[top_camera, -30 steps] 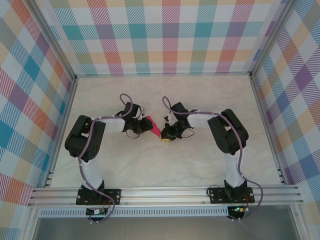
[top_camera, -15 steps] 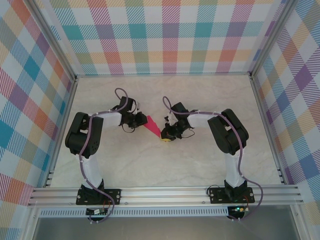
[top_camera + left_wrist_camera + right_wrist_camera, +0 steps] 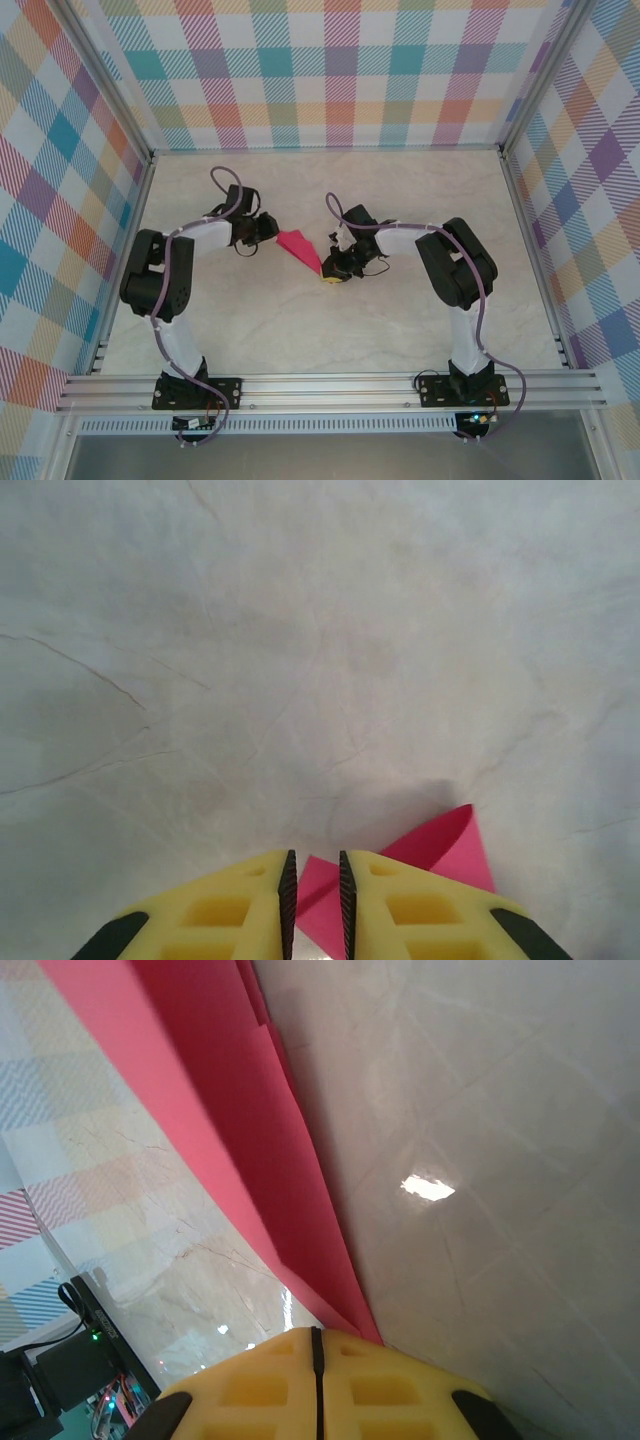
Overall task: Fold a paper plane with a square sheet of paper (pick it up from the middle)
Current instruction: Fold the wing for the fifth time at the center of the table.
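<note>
**Change since the earlier frame:** the left gripper (image 3: 267, 229) has drawn back from the right gripper (image 3: 334, 268), clearing the paper plane (image 3: 297, 246) it stood over. More of the pink fold is now exposed, and its free end looks broader. The right gripper has not shifted.

**Present state:** the right jaws are clenched on one end of the paper plane, pads meeting, with the folded layers entering at their tips. The rest of the plane runs away from the right gripper along the desk (image 3: 420, 200). The left gripper sits just past the plane's free end. Its jaws stand a narrow slit apart. Pink shows through the slit and beyond one pad, but nothing appears pinched, so they are judged released.

**Step in hand, as judged:** re-taking the free end to set the next crease.

**Recommendations:**
- Keep the right clamp firm as the anchor.
- Bring the left jaws in low and square to the free edge.
- Close on the intended layer only.
- Draw away from the right gripper along the fold, not across it.

**Risk:** a skewed pull may slip the paper from the anchor or tear it.
</note>
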You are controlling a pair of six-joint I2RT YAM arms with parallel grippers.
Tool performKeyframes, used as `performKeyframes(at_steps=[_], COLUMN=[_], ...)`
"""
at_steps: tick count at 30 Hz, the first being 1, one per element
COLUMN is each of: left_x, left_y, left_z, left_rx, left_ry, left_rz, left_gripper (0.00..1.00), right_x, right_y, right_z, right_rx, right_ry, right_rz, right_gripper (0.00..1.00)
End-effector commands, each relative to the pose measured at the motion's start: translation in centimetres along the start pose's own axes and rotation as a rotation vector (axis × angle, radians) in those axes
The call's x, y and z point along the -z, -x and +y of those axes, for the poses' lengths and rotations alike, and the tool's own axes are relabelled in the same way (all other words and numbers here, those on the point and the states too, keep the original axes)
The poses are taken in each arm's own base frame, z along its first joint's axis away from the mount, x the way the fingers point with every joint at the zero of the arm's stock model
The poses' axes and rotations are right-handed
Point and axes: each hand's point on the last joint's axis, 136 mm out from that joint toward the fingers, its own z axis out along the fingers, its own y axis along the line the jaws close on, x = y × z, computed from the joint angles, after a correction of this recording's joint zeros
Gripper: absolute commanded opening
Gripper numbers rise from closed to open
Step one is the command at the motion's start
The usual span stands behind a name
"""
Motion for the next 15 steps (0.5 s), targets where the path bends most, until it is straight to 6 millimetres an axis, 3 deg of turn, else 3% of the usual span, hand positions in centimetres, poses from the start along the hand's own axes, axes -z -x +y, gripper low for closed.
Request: performKeyframes(at_steps=[1,7,15], left_x=[3.7,4.3,1.2], left_y=[1.2,-3.4,-10.2], left_z=[-2.5,-5.7,-8.4], left_rx=[0.006,0.035,0.021], left_ry=[-0.084,-0.189,-0.195], left_rz=[-0.079,-0.060,0.032], left_gripper=[0.22,0.23,0.23], right_x=[-1.2,-1.3,-1.5], right_y=[-4.4,-4.5,-4.6], right_z=[-7.0,-7.1,-7.3], right_rx=[-0.179,-0.182,-0.192], right_ry=[-0.224,-0.220,-0.223], right_rz=[0.116,0.118,0.123], right_gripper=[0.07,0.07,0.07])
